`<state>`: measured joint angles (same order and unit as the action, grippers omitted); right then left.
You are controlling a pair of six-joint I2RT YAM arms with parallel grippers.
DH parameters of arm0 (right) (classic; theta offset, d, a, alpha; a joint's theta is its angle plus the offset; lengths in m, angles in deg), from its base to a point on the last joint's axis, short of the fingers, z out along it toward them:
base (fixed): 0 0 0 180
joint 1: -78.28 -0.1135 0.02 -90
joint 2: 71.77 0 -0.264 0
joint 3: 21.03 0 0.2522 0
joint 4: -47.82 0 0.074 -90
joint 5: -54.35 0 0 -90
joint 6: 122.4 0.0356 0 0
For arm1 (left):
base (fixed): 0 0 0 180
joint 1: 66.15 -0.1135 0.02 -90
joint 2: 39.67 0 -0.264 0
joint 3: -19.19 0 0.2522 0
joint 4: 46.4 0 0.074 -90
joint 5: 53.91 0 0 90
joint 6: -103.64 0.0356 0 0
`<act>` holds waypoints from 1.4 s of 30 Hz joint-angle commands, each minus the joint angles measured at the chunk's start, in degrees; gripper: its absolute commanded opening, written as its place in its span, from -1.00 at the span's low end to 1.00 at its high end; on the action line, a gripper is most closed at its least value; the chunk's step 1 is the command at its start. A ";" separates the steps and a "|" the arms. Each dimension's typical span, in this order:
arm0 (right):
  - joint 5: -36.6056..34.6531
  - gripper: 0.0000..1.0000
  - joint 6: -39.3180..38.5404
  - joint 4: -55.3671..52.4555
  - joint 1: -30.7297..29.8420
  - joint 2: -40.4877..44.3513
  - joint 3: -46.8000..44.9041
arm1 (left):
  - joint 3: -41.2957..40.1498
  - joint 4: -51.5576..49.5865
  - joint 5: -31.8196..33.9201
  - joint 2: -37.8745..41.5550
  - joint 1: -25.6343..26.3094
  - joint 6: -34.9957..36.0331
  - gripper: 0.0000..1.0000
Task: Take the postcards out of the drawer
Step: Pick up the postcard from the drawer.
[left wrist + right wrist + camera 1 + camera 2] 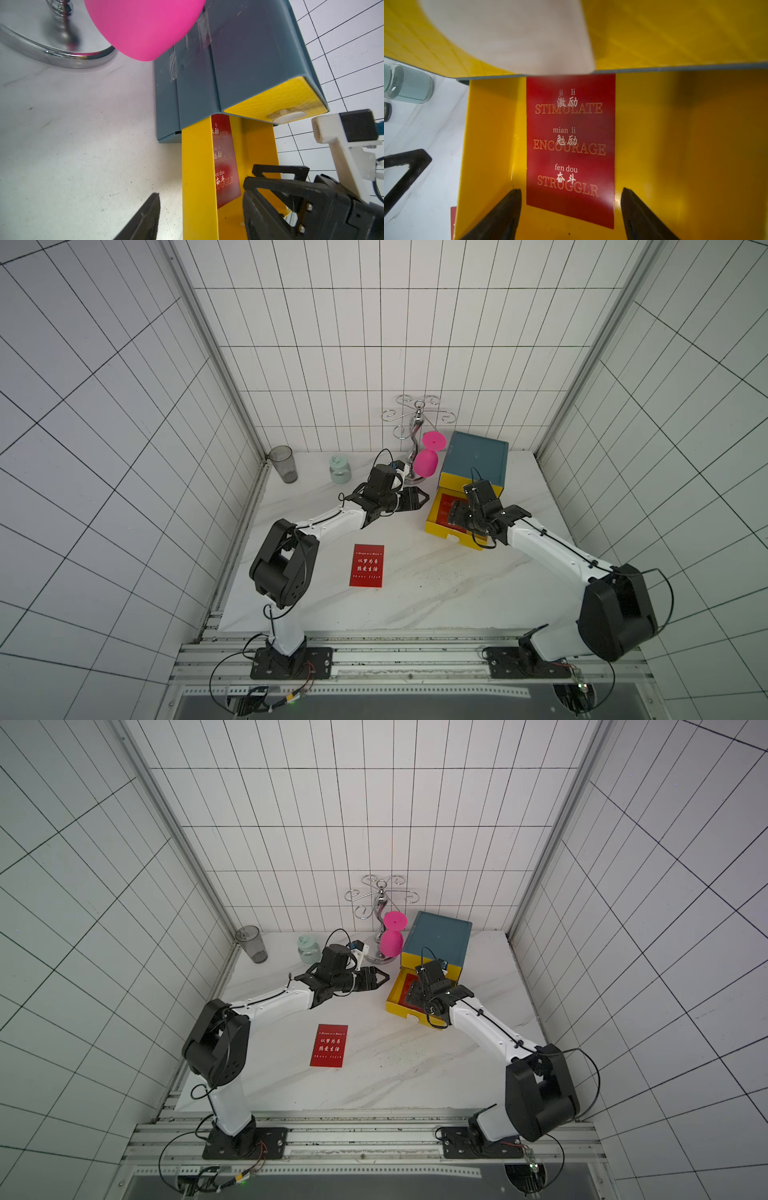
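Hanging over the pulled-out yellow plastic drawer (434, 529), the right gripper (571, 192) has its jaws apart, one black tip off each long edge of the flat red rectangular postcard (571, 145) with white lettering that lies on the drawer floor; nothing is clamped; whether the tips touch the floor cannot be told. The card's long edges run parallel to the drawer walls, with bare yellow floor on both sides, wider on the robot's right; its far edge reaches the lip of the blue-grey box cabinet (473, 460); whether another card lies beneath cannot be told.

The left gripper (417, 498) sits just outside the drawer's left wall, rolled on its side, jaws apart and holding nothing; the pink upside-down goblet (426, 462) on the chrome wire stand (415, 435) hangs close behind it, so room there is tight.

A second red postcard (366, 566) lies flat on the white marbled counter (436, 597), between the two arms and well apart from the drawer, with bare surface all round its edges. A grey tumbler (283, 464) and a pale green jar (340, 469) stand along the back edge, the tumbler clear of both arms, the jar close behind the left one.
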<state>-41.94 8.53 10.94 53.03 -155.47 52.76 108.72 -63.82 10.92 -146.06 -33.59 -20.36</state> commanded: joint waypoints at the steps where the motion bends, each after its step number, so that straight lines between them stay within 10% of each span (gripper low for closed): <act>1: -0.93 0.58 0.97 1.37 -0.14 -0.93 -2.01 | 1.44 1.08 -0.66 -1.76 -0.23 0.36 0.24; 42: 6.87 0.61 5.82 16.40 4.77 -5.24 -8.96 | 3.86 1.54 -5.76 -5.92 0.57 -1.25 0.24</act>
<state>-37.32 13.69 28.12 56.96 -159.14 46.29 110.64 -63.82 6.18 -150.32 -33.39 -21.50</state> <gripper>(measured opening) 0.804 0.620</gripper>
